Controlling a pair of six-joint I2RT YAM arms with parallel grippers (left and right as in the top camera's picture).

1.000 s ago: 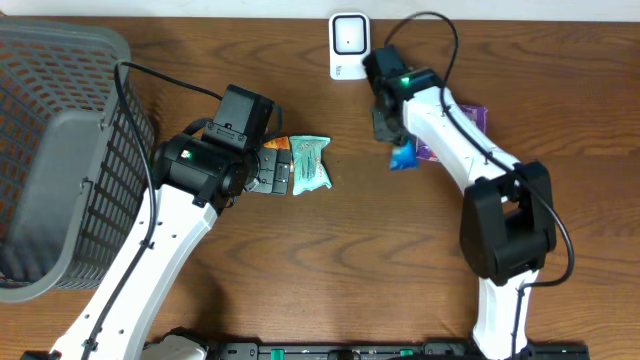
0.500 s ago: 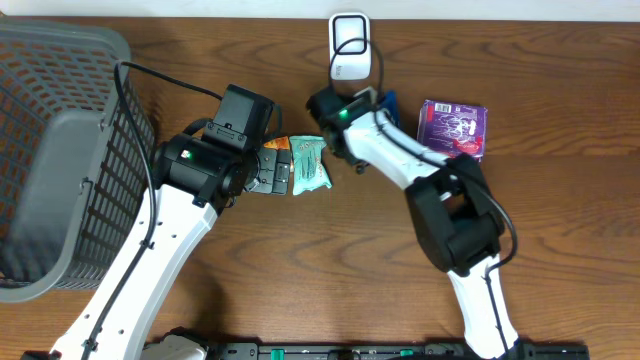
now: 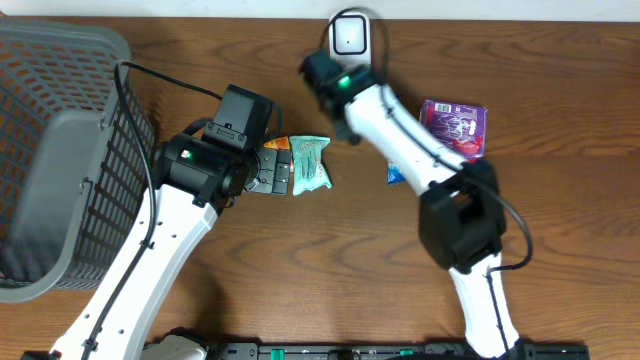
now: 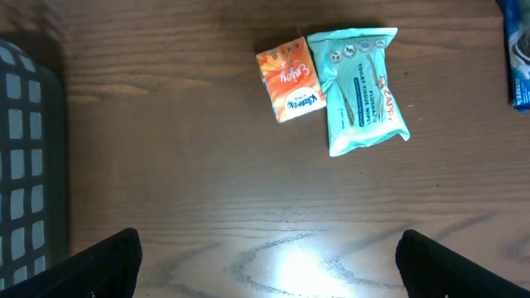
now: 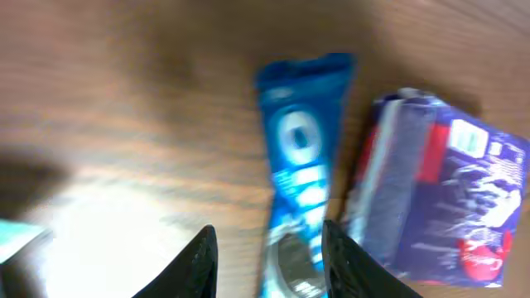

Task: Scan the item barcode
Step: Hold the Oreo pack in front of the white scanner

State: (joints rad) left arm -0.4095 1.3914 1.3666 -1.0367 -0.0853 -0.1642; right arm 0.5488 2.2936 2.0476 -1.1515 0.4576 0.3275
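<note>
The blue packet (image 3: 396,176) lies on the table (image 3: 560,230) near the middle, just left of the purple box (image 3: 455,125). From above, the right arm (image 3: 400,120) hides most of it. The right gripper (image 5: 269,240) has its fingers apart and holds nothing. Its picture is blurry, so the packet's words cannot be read. The white scanner (image 3: 349,38) sits at the far edge. The left gripper (image 4: 265,247) is spread wide over bare wood, near the orange pack (image 4: 288,80) and the teal pack (image 4: 362,89). The basket (image 3: 60,60) on the left is cut off.
</note>
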